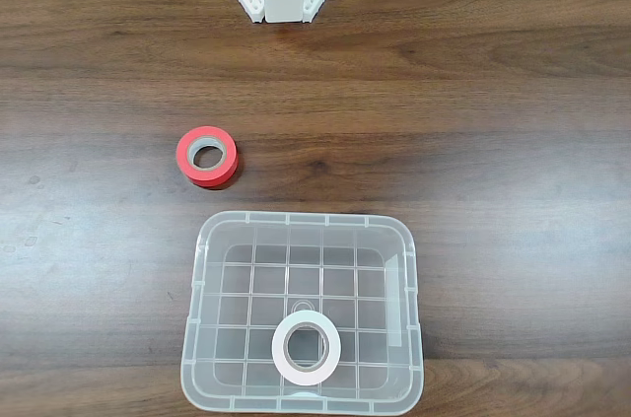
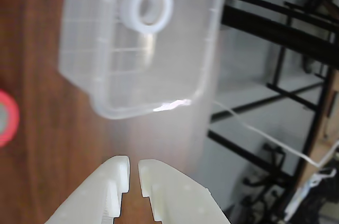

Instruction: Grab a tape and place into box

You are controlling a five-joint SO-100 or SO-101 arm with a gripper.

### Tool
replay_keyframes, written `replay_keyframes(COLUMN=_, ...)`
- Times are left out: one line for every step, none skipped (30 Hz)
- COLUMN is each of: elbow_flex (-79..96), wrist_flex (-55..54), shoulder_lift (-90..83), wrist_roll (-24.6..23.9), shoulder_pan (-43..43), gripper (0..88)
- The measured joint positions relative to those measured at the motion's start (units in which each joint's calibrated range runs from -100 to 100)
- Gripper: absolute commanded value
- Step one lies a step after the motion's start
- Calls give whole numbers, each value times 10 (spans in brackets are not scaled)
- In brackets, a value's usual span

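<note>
Tape (image 1: 307, 346) lies in the box (image 1: 406, 269) at the table's near edge, so we judge placing done; our gripper (image 2: 134, 171), nearly closed, holds nothing and need only retreat.

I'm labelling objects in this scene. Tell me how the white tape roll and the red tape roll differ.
Colour: the tape is white with a pale core; the red roll has a grey core.
Place: the tape lies inside the box, near its lower edge in the fixed view; the red roll sits on the bare table, outside the box.
Hole: the tape's looks wider.
Both are rings lying flat, untouched by the gripper.
</note>
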Motion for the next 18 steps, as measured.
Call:
replay_keyframes(elbow_flex=48, wrist_flex=0, shoulder_lift=-33, wrist_roll=0, shoulder_pan=0, gripper=13)
replay_keyframes(elbow_flex=94, wrist_flex=0, shoulder_lift=-62, wrist_roll=0, shoulder_pan=-1, gripper=13)
replay_keyframes(elbow_flex=142, wrist_flex=0, shoulder_lift=-91, wrist_roll=0, shoulder_pan=-9, gripper=13)
replay_keyframes(elbow_flex=189, wrist_flex=0, shoulder_lift=-116, wrist_roll=0, shoulder_pan=-18, gripper=13)
replay_keyframes(elbow_flex=236, wrist_flex=0, shoulder_lift=-141, wrist_roll=0, shoulder_pan=-29, gripper=13)
replay_keyframes(elbow_flex=283, wrist_flex=-3, shoulder_lift=-164, wrist_roll=0, shoulder_pan=-41, gripper=13)
replay_keyframes(elbow_flex=332, wrist_flex=-15, shoulder_lift=-188, wrist_roll=0, shoulder_pan=-46, gripper=13)
replay_keyframes(elbow_flex=376, wrist_flex=-32, shoulder_lift=-210, wrist_roll=0, shoulder_pan=-49, gripper=13)
replay_keyframes(elbow_flex=421, wrist_flex=-53, shoulder_lift=-231, wrist_roll=0, shoulder_pan=-50, gripper=13)
replay_keyframes(elbow_flex=464, wrist_flex=-78, shoulder_lift=-254, wrist_roll=0, shoulder_pan=-50, gripper=13)
replay_keyframes(elbow_flex=507, wrist_flex=-107, shoulder_lift=-277, wrist_roll=0, shoulder_pan=-50, gripper=13)
replay_keyframes(elbow_flex=551, wrist_flex=-139, shoulder_lift=-302, wrist_roll=0, shoulder_pan=-50, gripper=13)
replay_keyframes(elbow_flex=595, wrist_flex=-169, shoulder_lift=-326, wrist_roll=0, shoulder_pan=-52, gripper=13)
replay_keyframes(elbow_flex=641, wrist_flex=-198, shoulder_lift=-352, wrist_roll=1, shoulder_pan=-52, gripper=13)
replay_keyframes(elbow_flex=685, wrist_flex=-226, shoulder_lift=-379, wrist_roll=1, shoulder_pan=-52, gripper=13)
replay_keyframes(elbow_flex=733, wrist_flex=-252, shoulder_lift=-409, wrist_roll=1, shoulder_pan=-52, gripper=13)
replay_keyframes(elbow_flex=777, wrist_flex=-272, shoulder_lift=-439, wrist_roll=1, shoulder_pan=-52, gripper=13)
replay_keyframes(elbow_flex=821, wrist_flex=-288, shoulder_lift=-469, wrist_roll=1, shoulder_pan=-52, gripper=13)
